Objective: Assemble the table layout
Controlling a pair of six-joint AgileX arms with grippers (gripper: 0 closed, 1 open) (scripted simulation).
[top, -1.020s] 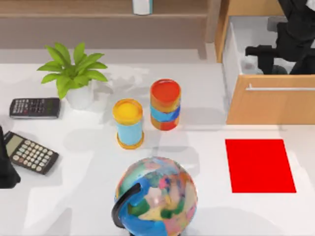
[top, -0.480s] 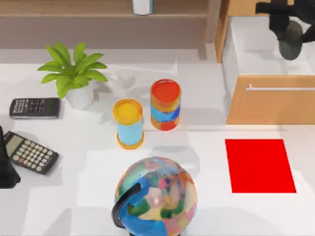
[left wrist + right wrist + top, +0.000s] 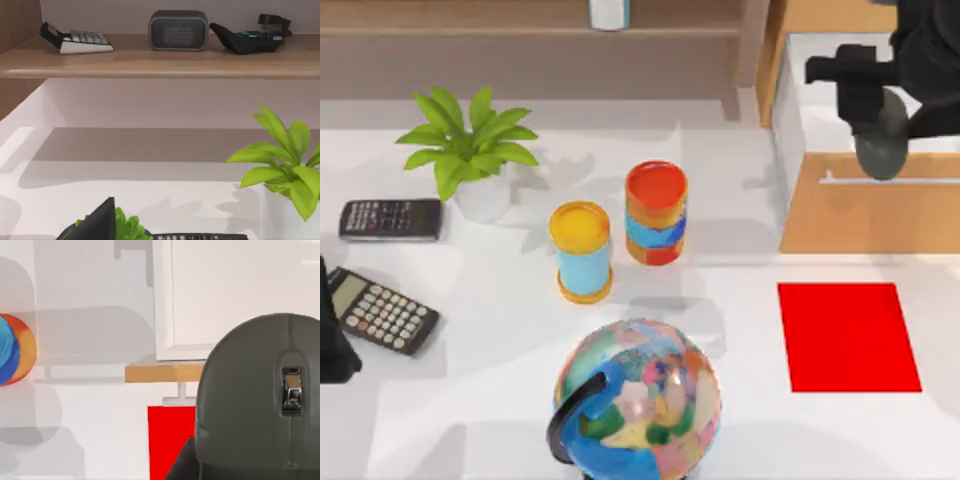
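Right gripper (image 3: 876, 125) clenched on grey mouse (image 3: 881, 146), above the open drawer (image 3: 790, 120).
You see the red mat (image 3: 848, 336) on the white table (image 3: 500, 400), in front of the drawer; left arm (image 3: 332, 340) parked, its jaw state cannot be told.

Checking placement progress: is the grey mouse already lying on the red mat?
No, the mouse hangs in the right gripper over the drawer cabinet; the red mat is bare.

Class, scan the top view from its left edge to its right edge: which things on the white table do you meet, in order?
Tilted calculator → potted plant → yellow-topped can → globe → red-topped can → red mat.
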